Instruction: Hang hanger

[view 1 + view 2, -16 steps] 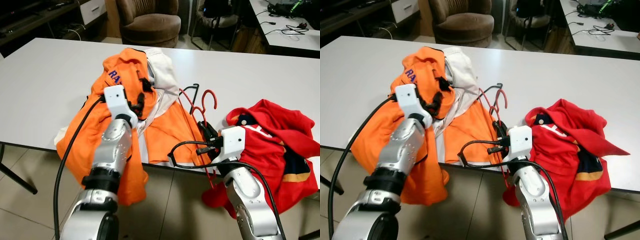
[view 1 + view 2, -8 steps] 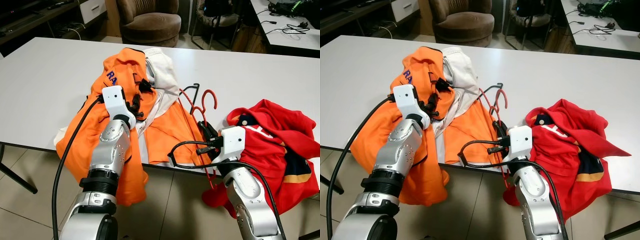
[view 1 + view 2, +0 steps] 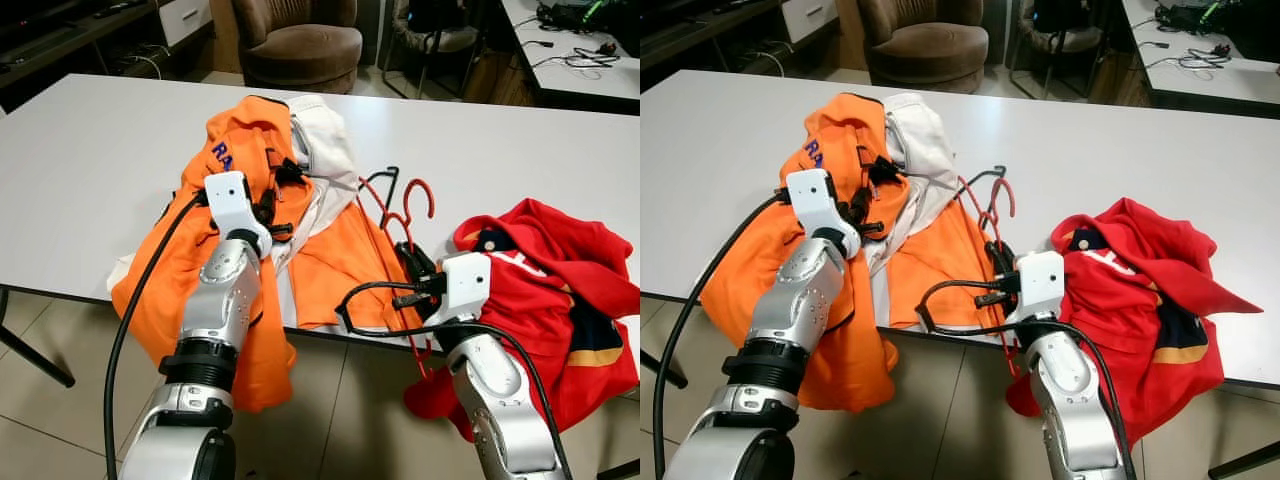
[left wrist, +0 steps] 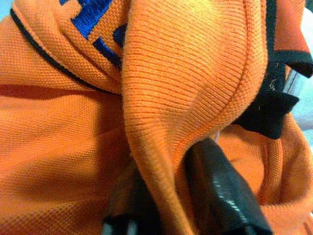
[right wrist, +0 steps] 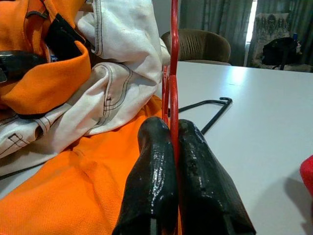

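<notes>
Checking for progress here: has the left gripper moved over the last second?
No. The left gripper, pinching the orange shirt, held still.

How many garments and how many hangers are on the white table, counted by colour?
Orange garment: 1
White garment: 1
Red garment: 1
Red hanger: 1, with one hook; the right gripper is shut on a red wire
Black hanger: 1
Total: 5 things, 3 garments and 2 hangers.

White table (image 3: 90, 160), brown armchair (image 3: 300, 45)
</notes>
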You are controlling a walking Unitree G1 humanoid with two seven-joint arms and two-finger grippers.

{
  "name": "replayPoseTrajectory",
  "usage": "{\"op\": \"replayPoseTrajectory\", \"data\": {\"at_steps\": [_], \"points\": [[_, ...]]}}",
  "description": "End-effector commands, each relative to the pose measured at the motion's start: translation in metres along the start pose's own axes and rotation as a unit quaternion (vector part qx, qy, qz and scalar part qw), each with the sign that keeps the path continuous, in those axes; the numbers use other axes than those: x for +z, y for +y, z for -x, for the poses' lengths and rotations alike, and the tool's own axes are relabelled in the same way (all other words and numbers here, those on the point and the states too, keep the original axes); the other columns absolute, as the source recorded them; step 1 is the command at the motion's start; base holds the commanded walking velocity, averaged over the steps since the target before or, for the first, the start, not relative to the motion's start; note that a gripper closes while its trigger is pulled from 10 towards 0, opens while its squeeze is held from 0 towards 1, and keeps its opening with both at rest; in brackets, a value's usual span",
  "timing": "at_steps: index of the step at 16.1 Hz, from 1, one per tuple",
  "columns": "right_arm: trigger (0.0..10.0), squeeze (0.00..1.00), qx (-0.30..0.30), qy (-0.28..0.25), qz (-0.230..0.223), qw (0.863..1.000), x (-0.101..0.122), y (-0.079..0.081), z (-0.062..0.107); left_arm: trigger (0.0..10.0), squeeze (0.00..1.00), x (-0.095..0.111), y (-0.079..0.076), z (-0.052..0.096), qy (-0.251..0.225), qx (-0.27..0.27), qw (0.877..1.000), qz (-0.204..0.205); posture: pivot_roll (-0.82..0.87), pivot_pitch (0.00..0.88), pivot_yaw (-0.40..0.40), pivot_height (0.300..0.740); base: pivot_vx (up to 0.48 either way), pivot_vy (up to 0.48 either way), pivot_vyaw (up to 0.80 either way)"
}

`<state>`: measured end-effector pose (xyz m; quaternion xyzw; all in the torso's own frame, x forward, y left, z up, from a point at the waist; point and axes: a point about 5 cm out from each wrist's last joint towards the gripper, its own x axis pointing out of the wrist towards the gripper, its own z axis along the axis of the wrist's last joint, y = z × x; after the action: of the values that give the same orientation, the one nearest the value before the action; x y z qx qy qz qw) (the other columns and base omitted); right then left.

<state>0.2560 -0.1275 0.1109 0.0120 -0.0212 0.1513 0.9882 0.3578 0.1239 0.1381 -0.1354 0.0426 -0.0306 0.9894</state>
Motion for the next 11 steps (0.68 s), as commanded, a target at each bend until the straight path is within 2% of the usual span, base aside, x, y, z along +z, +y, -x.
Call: {"op": "replayPoseTrajectory", "data": {"at_steps": [1,3,4,6,7,8,9,10,11], "points": [[10.0,0.0,0.0,-0.003,-0.002,1.0,0.002,0.001,-0.001,0.0,0.0,0.0,0.004,0.003,0.004,0.008,1.0,-0.007,-0.09,0.002,0.059,0.74,0.0,0.0,0.0],[10.0,0.0,-0.001,-0.005,-0.003,1.0,0.002,0.0,-0.006,0.0,0.0,0.026,0.013,0.029,-0.048,-0.066,0.996,-0.03,-0.06,0.0,0.047,0.74,0.0,0.0,0.0],[10.0,0.0,0.001,-0.004,-0.003,1.0,0.002,0.001,-0.007,0.0,0.0,0.028,0.01,0.033,-0.051,-0.088,0.994,-0.043,-0.06,0.0,0.043,0.74,0.0,0.0,0.0],[10.0,0.0,0.003,-0.004,-0.004,1.0,0.001,0.001,-0.007,0.0,0.0,0.026,0.008,0.033,-0.048,-0.095,0.993,-0.051,-0.06,0.0,0.043,0.74,0.0,0.0,0.0],[10.0,0.0,0.006,-0.004,-0.004,1.0,0.002,0.003,-0.007,0.0,0.0,0.019,0.004,0.034,-0.038,-0.102,0.991,-0.073,-0.06,0.0,0.044,0.74,0.0,0.0,0.0],[10.0,0.0,0.006,-0.005,-0.004,1.0,0.002,0.002,-0.007,2.5,0.0,0.018,0.003,0.034,-0.039,-0.105,0.991,-0.075,-0.06,0.0,0.044,0.74,0.0,0.0,0.0],[10.0,0.0,0.005,-0.005,-0.004,1.0,0.002,0.002,-0.007,8.9,0.0,0.019,0.002,0.036,-0.04,-0.11,0.99,-0.075,-0.06,0.0,0.044,0.74,0.0,0.0,0.0],[10.0,0.0,0.005,-0.006,-0.002,1.0,0.003,0.0,-0.007,10.0,0.0,0.024,-0.004,0.039,-0.051,-0.133,0.986,-0.081,-0.06,0.0,0.041,0.74,0.0,0.0,0.0],[10.0,0.0,0.005,-0.008,0.0,1.0,0.005,-0.001,-0.007,10.0,0.0,0.027,-0.006,0.041,-0.055,-0.147,0.984,-0.088,-0.06,0.0,0.04,0.74,0.0,0.0,0.0]]}}
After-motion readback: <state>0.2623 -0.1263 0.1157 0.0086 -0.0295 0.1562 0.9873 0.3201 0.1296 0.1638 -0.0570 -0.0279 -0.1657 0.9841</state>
